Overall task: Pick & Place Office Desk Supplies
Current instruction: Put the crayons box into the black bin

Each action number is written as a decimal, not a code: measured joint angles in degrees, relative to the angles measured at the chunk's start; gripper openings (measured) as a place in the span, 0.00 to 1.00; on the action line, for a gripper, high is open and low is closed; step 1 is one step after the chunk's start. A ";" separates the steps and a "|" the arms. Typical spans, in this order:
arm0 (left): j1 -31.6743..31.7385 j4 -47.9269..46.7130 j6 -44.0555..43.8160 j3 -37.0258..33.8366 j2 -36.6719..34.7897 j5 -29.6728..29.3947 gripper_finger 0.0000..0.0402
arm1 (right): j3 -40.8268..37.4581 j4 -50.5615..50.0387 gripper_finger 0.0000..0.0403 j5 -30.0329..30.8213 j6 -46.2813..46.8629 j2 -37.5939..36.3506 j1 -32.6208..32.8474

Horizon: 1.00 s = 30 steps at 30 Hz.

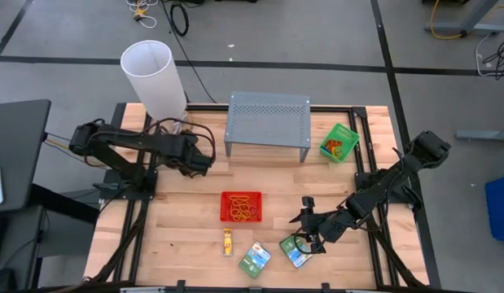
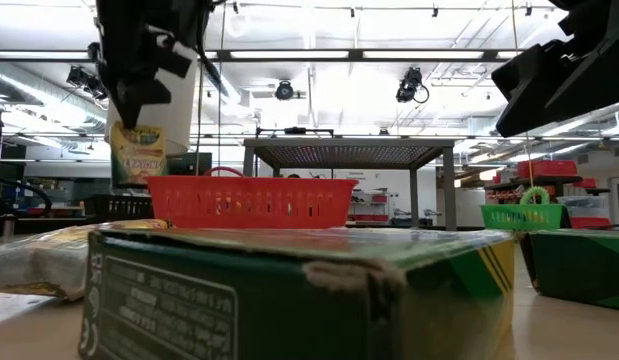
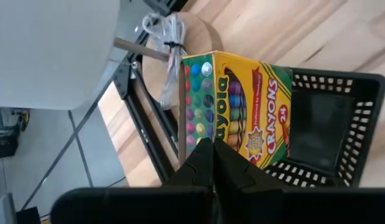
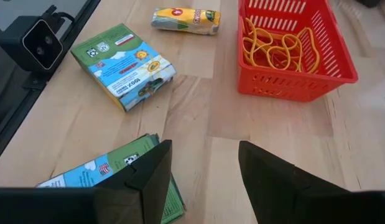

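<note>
arms: dark, jointed | cabled | fingers (image 4: 267, 180): black, angular

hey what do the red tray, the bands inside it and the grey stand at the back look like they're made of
Red tray: likely moulded plastic, going by its slotted mesh walls and slight sheen.
Bands: thin orange loops lying in limp tangles, so probably rubber.
Grey stand: looks like sheet metal with a matte grey coat; the top is evenly perforated and the legs are thin and straight.
</note>
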 joint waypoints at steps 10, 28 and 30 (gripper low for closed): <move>4.10 4.14 0.72 -6.69 0.00 -1.62 0.00 | 0.00 0.11 0.48 -0.02 -0.20 0.00 0.02; 9.62 13.88 4.53 -15.50 0.00 -5.34 0.00 | 0.00 0.24 0.48 -0.03 0.17 -0.02 0.02; 9.97 13.96 4.55 -16.19 0.01 -6.03 0.00 | 0.00 0.54 0.48 -0.04 0.17 -0.01 0.01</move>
